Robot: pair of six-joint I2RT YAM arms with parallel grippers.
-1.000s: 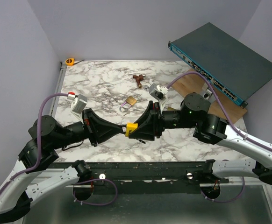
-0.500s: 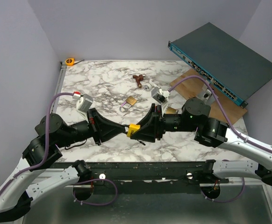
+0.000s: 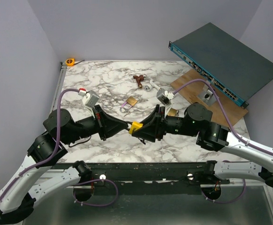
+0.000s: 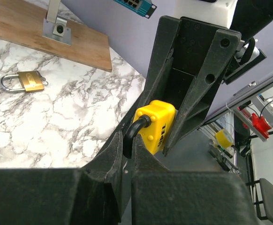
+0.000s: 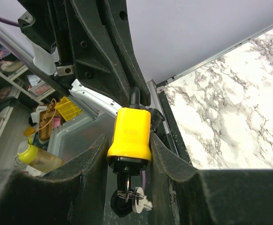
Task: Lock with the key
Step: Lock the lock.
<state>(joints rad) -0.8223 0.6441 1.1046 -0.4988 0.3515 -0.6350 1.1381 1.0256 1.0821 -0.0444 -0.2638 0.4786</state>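
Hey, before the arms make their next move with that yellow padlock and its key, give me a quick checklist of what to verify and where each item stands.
1. Body grip: right gripper holds the yellow padlock, jaws on both sides: ok.
2. Shackle grip: left gripper shut on the black shackle: ok.
3. The key hangs under the padlock, apparently in the keyhole: fully seated, cannot tell.
4. Shackle pushed home into the body: cannot tell, the jaws hide it.
5. A free gripper to turn the key: not ok, both are occupied.
6. The brass padlock on the table lies apart from both arms: ok.
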